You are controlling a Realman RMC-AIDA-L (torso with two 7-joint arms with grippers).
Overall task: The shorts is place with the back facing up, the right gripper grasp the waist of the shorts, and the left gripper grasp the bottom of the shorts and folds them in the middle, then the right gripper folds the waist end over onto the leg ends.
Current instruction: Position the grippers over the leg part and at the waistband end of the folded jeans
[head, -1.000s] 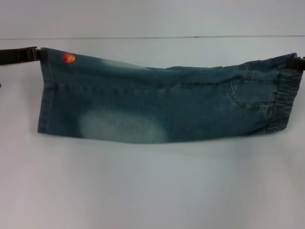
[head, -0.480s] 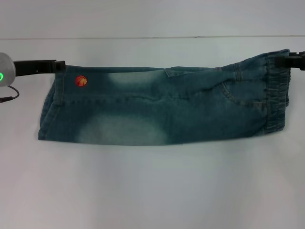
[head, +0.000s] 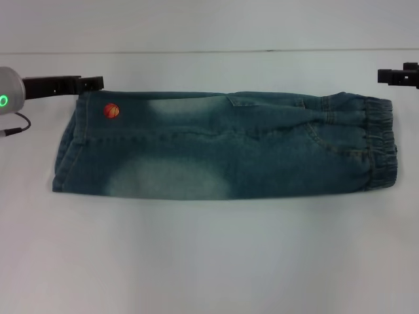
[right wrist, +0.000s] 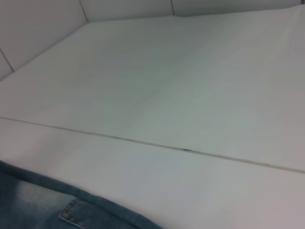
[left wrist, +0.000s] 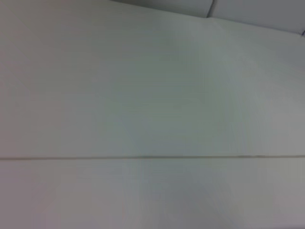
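One pair of shorts (head: 222, 147) lies folded lengthwise into a long band across the middle of the white table (head: 209, 261), leg hems at the left, ruffled elastic waist at the right. A small orange basketball patch (head: 112, 110) sits near the far left corner. Left gripper (head: 98, 82) hovers just beyond that corner, apart from the cloth. Right gripper (head: 381, 76) hangs beyond the far right corner, clear of the waistband. Both grippers' jaws are apart. The right wrist view catches a denim edge with stitching.
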